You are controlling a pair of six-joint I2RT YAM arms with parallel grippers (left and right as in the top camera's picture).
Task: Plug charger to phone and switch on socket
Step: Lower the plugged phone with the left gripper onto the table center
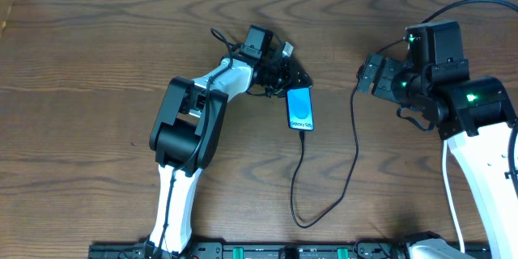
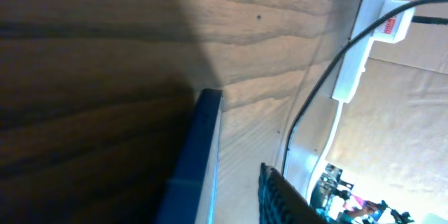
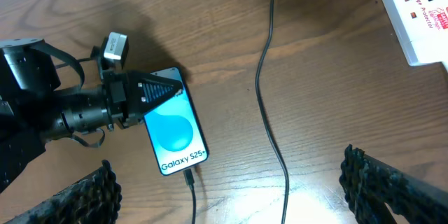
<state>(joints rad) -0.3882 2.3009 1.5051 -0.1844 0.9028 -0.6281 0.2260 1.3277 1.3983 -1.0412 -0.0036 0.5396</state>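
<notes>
Well, the phone (image 1: 300,109) lies flat on the wooden table (image 1: 97,40) just right of the middle of the overhead view, with its blue screen up and the black "Galaxy" lettering towards its lower end. The charger (image 1: 354,142) meets that lower end with its small plug tip, which looks seated in the port. From there the black cable drops towards the bottom edge, loops round and climbs up the right side until it slips under the right arm.

The left gripper (image 1: 293,79) sits at the phone's upper end, low against the table. From the left wrist only one ribbed finger pad (image 2: 280,196) shows, at the bottom of the frame. It stands apart from the phone's blue edge, with bare wood between them. So the jaws are parted a little and nothing is held.

The right gripper (image 3: 227,175) hangs above the table, well apart from the phone, at the upper right of the overhead view. From its own camera the two black fingers (image 3: 84,196) sit in the lower corners of the frame, spread as wide as they go, with only the cable and the wood below them.

The socket (image 3: 420,21) pokes into the upper right corner of that same view, a white strip with red markings. I cannot tell whether its switch is on.
</notes>
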